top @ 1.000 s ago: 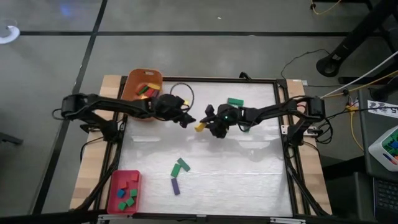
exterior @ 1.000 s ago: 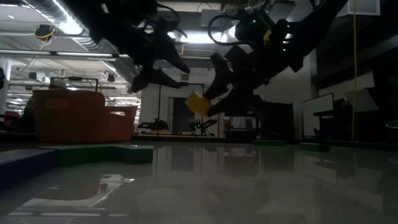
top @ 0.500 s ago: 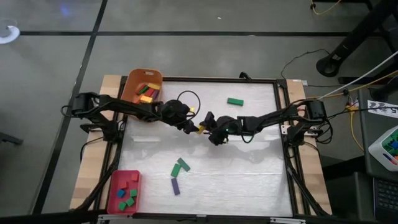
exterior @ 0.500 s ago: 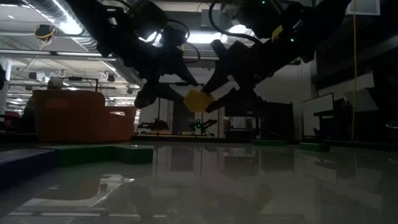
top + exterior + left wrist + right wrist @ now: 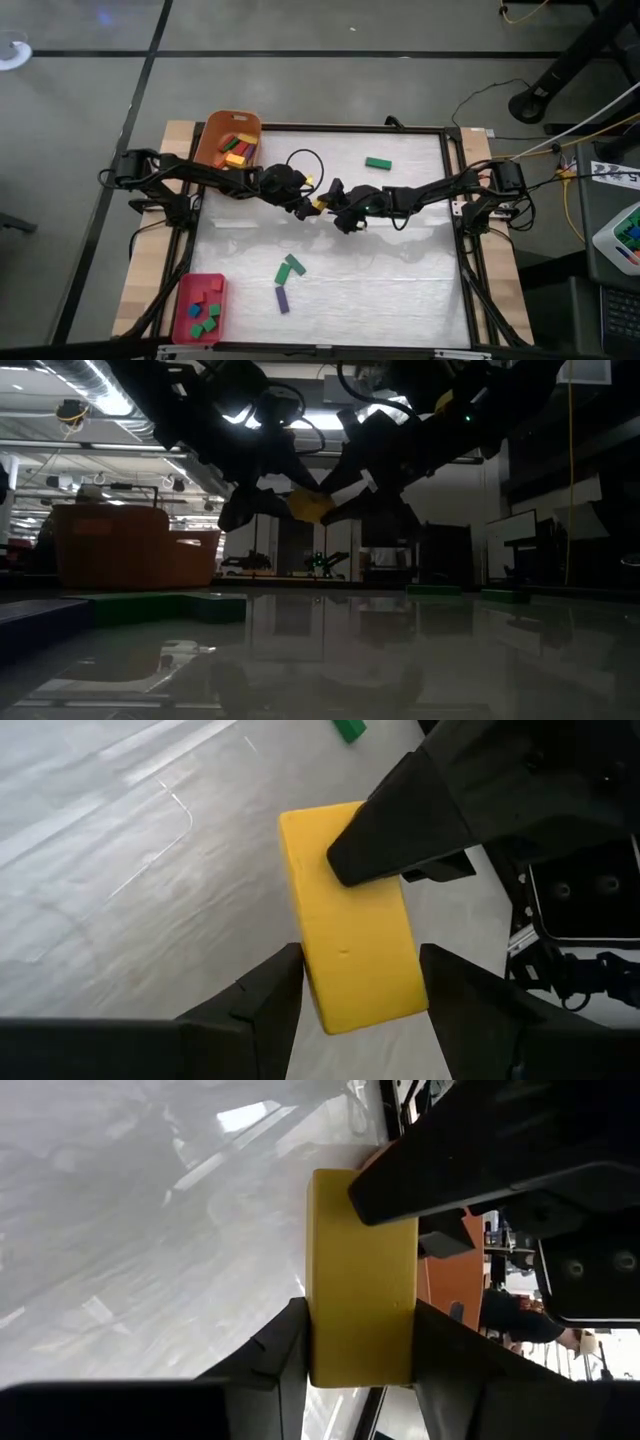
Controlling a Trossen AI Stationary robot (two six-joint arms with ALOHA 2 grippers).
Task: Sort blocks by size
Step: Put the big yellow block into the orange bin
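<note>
A yellow block (image 5: pixel 320 203) hangs in the air over the middle of the table, between my two grippers. My right gripper (image 5: pixel 334 203) comes from the table's right and is shut on it. My left gripper (image 5: pixel 306 199) comes from the table's left. It is open, and its two fingers stand on either side of the block's near end (image 5: pixel 365 990), very close to its long sides. In the low view the block (image 5: pixel 311 506) shows between both grippers, well above the table top. My right gripper pinches the yellow block's two broad faces (image 5: pixel 360 1330) between its two fingers, at the end that points to the table's right. The fingers come from the right, slanting a little down, and lie along the block. The block is lifted clear of the table. My left gripper's fingers (image 5: pixel 270 1005) flank the block's other end; whether they touch it I cannot tell.
An orange tub (image 5: pixel 214 148) with several blocks stands at the far left. A flat red tray (image 5: pixel 186 300) with small cubes lies at the near left. A green bar (image 5: pixel 377 162) lies at the far middle. Two green bars (image 5: pixel 290 268) and a purple one (image 5: pixel 282 298) lie nearer.
My left gripper has gone toward the table's right and down to the yellow block, and its fingers now stand on either side of the block's end. My right gripper has rolled and risen a little, and the block has turned with it. Neither gripper's opening has changed.
</note>
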